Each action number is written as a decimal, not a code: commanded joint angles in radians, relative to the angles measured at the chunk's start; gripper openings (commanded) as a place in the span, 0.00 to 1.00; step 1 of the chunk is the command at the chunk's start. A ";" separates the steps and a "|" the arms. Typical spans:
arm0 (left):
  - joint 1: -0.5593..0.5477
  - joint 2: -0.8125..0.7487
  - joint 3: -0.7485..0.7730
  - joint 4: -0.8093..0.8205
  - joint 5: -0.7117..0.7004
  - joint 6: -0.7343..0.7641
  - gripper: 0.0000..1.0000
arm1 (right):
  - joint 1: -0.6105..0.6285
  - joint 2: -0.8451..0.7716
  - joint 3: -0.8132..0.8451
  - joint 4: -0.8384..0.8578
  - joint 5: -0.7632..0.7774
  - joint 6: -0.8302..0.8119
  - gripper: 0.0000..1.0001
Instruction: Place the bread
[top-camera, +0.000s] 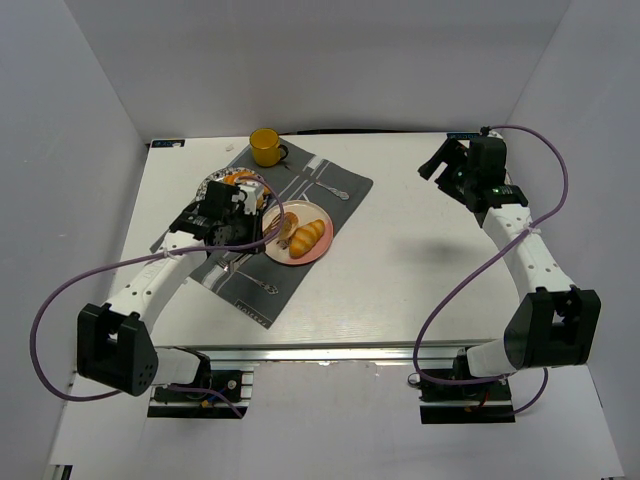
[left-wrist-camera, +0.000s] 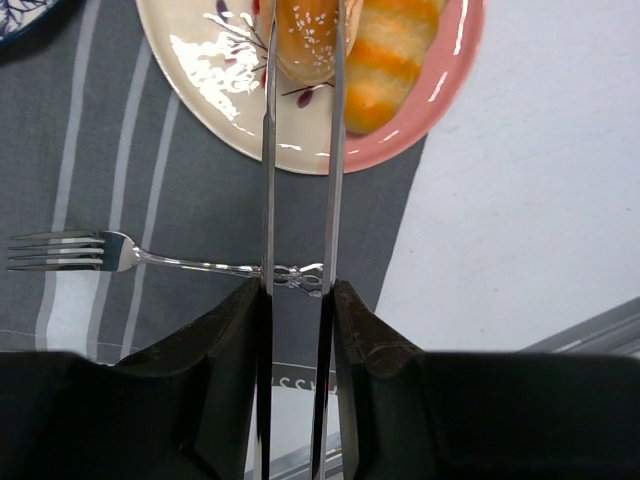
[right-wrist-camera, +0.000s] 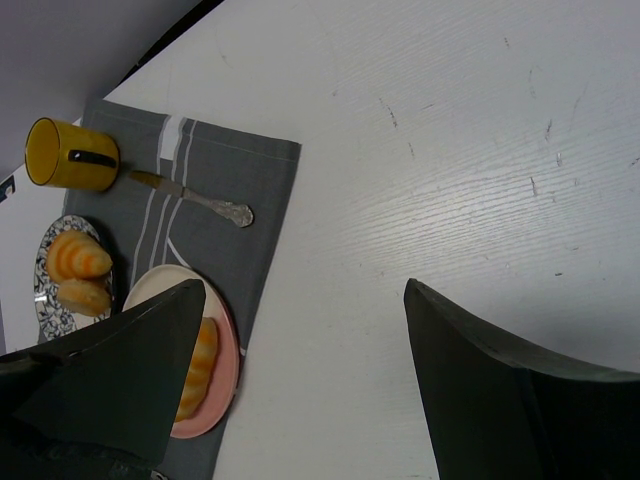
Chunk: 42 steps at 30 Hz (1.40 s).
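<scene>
The left pincer eases tongs open on the sesame roll, over the pink plate beside a striped roll, likely to set it down. The right pincer gapes idle, far right.

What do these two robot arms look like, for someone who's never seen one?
The left arm and right arm are white tubes between chunky black joints, each trailed by a looping purple cable. The left gripper holds thin shiny metal tongs; both grippers have broad black wedges.
</scene>
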 joint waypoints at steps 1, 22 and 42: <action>-0.011 -0.012 -0.012 0.019 -0.064 0.012 0.42 | -0.002 0.014 0.000 0.031 -0.008 0.007 0.87; -0.029 -0.035 0.060 -0.042 -0.123 0.019 0.60 | 0.004 0.029 0.003 0.037 -0.009 0.009 0.87; -0.477 -0.043 0.008 0.341 -0.165 -0.198 0.56 | 0.008 -0.153 -0.057 0.019 0.196 0.084 0.87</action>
